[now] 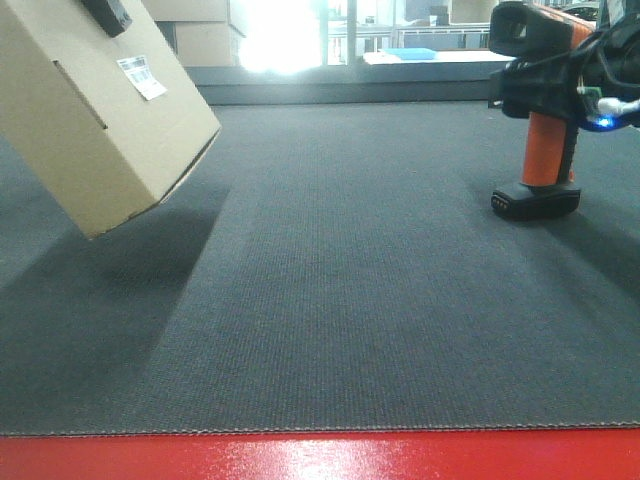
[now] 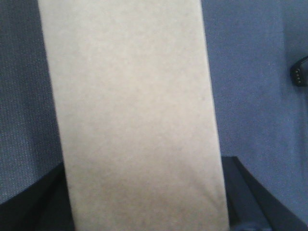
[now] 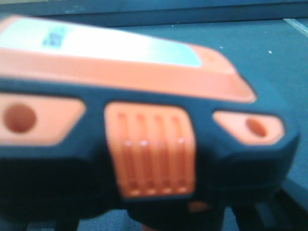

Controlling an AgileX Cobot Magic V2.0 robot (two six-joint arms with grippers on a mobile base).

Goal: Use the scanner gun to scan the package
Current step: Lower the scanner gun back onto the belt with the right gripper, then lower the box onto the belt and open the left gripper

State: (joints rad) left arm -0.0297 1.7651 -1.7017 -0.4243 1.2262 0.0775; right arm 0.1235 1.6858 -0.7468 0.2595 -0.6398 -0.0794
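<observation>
A brown cardboard package (image 1: 100,120) hangs tilted above the grey mat at the far left, with a white barcode label (image 1: 142,75) on its upper face. My left gripper (image 1: 105,14) is shut on it from above. In the left wrist view the package (image 2: 134,106) fills the middle, between my dark fingers (image 2: 248,192). The orange and black scanner gun (image 1: 548,150) stands upright at the far right, its black base on the mat. My right gripper (image 1: 560,85) is shut on its head. The scanner (image 3: 149,144) fills the right wrist view, blurred.
The grey mat (image 1: 350,280) covers the table, with a red edge (image 1: 320,462) at the front. A dark ledge (image 1: 350,85) and stacked cardboard boxes (image 1: 200,35) lie behind it. A small black object (image 2: 301,72) shows at the right edge of the left wrist view.
</observation>
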